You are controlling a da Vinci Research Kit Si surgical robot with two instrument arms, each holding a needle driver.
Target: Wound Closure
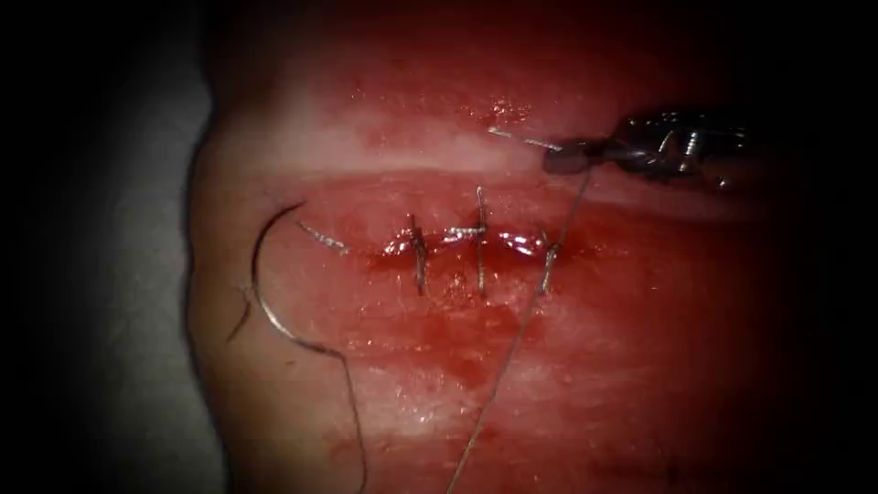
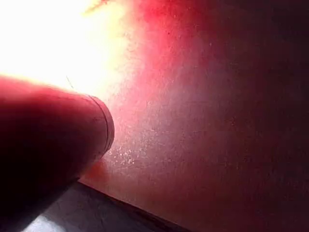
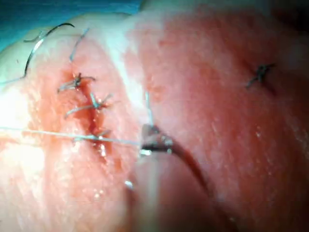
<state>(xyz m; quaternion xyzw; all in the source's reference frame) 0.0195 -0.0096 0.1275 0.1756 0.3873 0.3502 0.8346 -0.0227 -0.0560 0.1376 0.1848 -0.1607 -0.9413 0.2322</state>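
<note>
The tissue (image 1: pixel 640 348) has a short cut (image 1: pixel 476 242) across its middle, crossed by three stitches. The curved needle (image 1: pixel 259 293) lies free on the tissue's surface left of the cut, held by neither tool; it also appears in the right wrist view (image 3: pixel 36 46). My right tool (image 1: pixel 565 161) sits above the cut's right end, jaws shut on the thread (image 1: pixel 521 334). That thread runs taut from the jaws past the rightmost stitch (image 1: pixel 549 265) toward the lower edge. A short tail (image 1: pixel 521 139) sticks out beyond the jaws. Close up, the right tool (image 3: pixel 153 142) grips the thread (image 3: pixel 58 133).
Red fluid (image 1: pixel 457 366) wets the tissue around and below the cut. A grey cloth (image 1: pixel 110 274) borders the tissue's left edge. A separate knotted stitch (image 3: pixel 260 73) sits elsewhere on the tissue. The left arm's shaft (image 2: pixel 58 140) hangs over the tissue's edge near the bench (image 2: pixel 96 212).
</note>
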